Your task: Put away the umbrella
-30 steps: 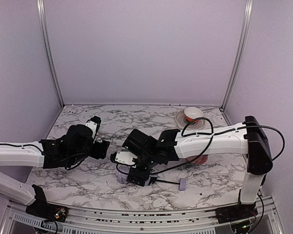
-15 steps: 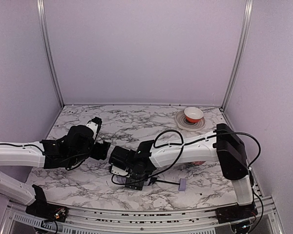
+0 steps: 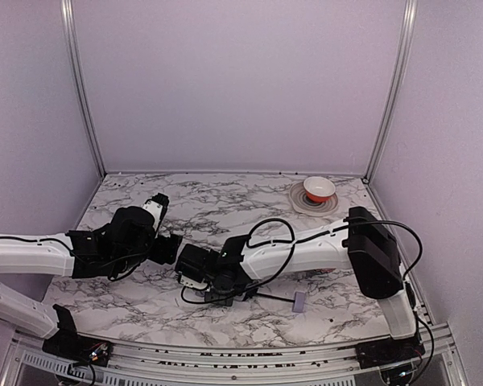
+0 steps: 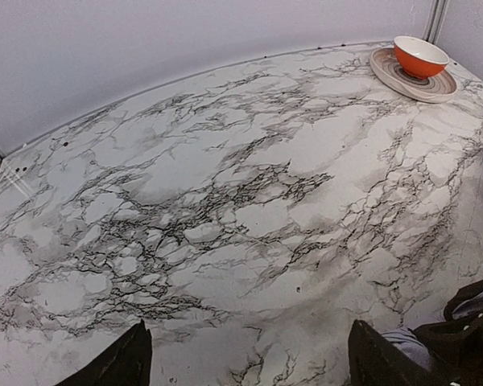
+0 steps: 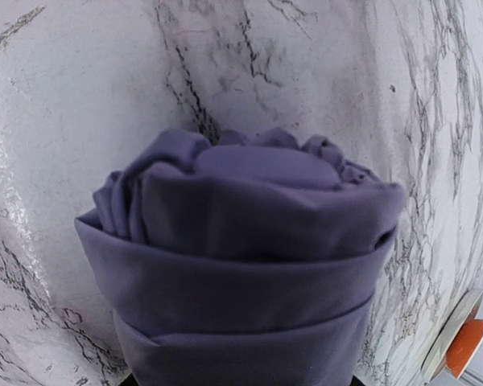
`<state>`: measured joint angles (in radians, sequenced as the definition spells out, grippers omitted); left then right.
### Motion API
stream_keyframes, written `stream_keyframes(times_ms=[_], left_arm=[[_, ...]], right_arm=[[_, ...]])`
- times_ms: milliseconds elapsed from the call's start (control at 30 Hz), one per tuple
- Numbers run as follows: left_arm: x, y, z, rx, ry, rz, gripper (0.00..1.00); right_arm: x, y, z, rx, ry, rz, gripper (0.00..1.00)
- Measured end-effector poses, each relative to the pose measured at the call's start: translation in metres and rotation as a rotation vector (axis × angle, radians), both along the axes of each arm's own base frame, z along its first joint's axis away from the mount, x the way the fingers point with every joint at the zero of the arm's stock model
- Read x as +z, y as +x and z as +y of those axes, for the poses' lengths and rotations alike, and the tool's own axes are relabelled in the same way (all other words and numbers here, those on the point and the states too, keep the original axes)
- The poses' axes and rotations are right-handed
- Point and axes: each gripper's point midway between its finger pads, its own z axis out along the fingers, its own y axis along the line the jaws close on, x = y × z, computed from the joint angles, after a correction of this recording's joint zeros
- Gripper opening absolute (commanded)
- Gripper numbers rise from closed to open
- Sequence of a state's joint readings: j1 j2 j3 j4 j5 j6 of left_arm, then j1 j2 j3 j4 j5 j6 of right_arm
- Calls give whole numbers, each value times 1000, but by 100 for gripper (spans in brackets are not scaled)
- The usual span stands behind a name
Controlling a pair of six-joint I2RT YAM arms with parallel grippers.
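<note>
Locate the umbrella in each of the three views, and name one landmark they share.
Top external: umbrella low centre, its canopy hidden under the right hand, with the shaft and handle poking out to the right.
Left wrist: umbrella shows only as a sliver of fabric in the bottom right corner.
Right wrist: umbrella, its rolled canopy filling the lower centre.
Shared landmark: the red bowl, toward the right in each.
</note>
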<state>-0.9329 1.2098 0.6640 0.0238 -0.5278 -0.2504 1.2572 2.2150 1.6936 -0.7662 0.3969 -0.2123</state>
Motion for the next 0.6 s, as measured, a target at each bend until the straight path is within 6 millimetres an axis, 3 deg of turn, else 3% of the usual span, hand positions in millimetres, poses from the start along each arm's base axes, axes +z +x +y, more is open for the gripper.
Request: stream_keyframes(times_ms=[167,267,300,367,467,533,600], left_arm=[[3,2,7,23,17,-20,86],[14,7,30,98,28,-54,89],[20,10,39,130,22,-69,89],[31,15,59,199,1,-99,89],[39,18,79,260,-27,-124,89],[36,17,82,268,-28,-119,89],[28,17,83,267,-17,-105,89]], right_arm=[[8,10,-3,-18,25,-13,25],[32,24,-8,-44,117,-15,22],[58,35,-11,-55,214,-16,21],[91,47,-11,-66,342,-26,21],[184,68,-19,-44,698,-67,20],[252,82,-32,-9,943,-138,17],[307,89,-42,47,1127,-204,16]])
